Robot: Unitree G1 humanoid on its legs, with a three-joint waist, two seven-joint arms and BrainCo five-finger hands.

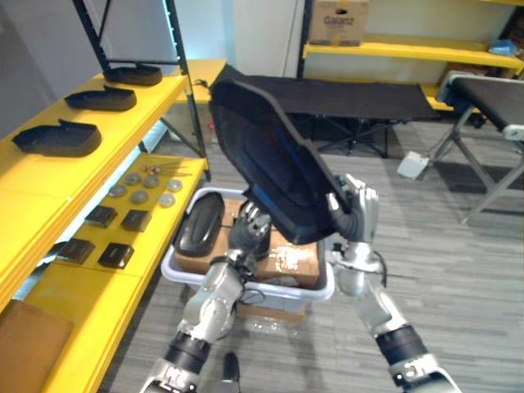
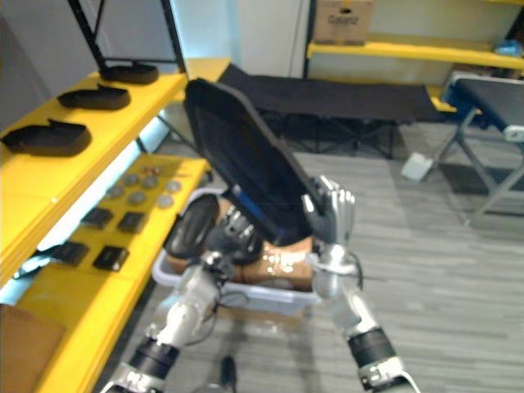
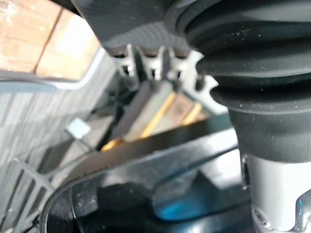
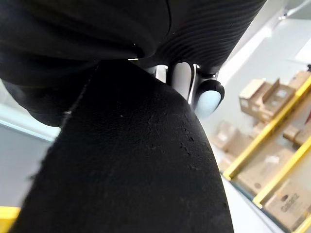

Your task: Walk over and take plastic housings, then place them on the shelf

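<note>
Print shows on the cardboard box (image 1: pixel 337 20) on the far shelf and on the carton (image 1: pixel 288 259) in the pale bin (image 1: pixel 175 267), too small for you to rely on. To your left, the yellow shelf (image 1: pixel 49 178) carries 3 black housings (image 1: pixel 57 137) on its upper level, with small black blocks (image 1: pixel 102 216) and round discs (image 1: pixel 141 187) lower down. A black cot (image 1: pixel 360 98) stands behind. 1 spare housing (image 1: pixel 201 223) lies in the bin. The large plastic housing (image 1: pixel 270 147) is raised, tilted, above the bin. The right robot hand (image 1: pixel 359 214) pinches its rim between thumb and upright fingers. The left robot hand (image 1: pixel 250 232) is tucked under its lower edge, and its fingers are spread open.
</note>
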